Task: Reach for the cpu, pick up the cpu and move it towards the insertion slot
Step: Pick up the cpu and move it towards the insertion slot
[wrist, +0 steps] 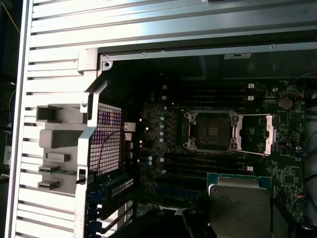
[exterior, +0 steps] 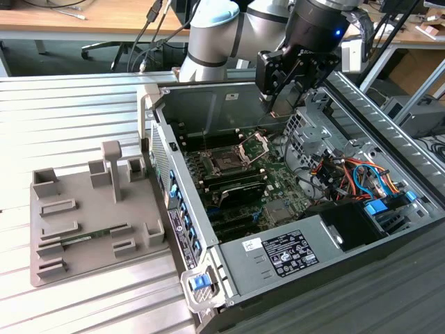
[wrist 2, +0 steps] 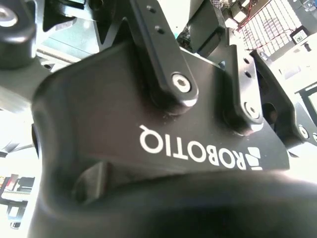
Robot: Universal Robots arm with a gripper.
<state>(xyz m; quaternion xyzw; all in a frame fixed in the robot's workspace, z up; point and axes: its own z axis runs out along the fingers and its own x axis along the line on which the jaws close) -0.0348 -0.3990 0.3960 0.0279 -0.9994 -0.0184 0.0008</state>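
1. we see the hand (exterior: 278,104) hanging above the open computer case (exterior: 292,229) in the exterior view, over the back of the motherboard (exterior: 243,181).
2. in the first wrist view the cpu (wrist: 238,206) sits close under the camera, silvery top with a green edge, dark hand parts flanking it. we judge it is held and lifted off; how wide the hand is set we cannot tell exactly, only that it looks closed about the chip.
3. the insertion slot (wrist: 212,130) lies bare, its bracket (wrist: 257,134) swung aside, presumably so the chip can drop straight in. in the exterior view the slot (exterior: 226,163) is below the hand and toward that view's left.
4. cpu is near the slot, not yet over it.
5. grey fixture tray (exterior: 90,216) on the bench (exterior: 62,111), beside the case, holds a green memory stick (exterior: 87,239).
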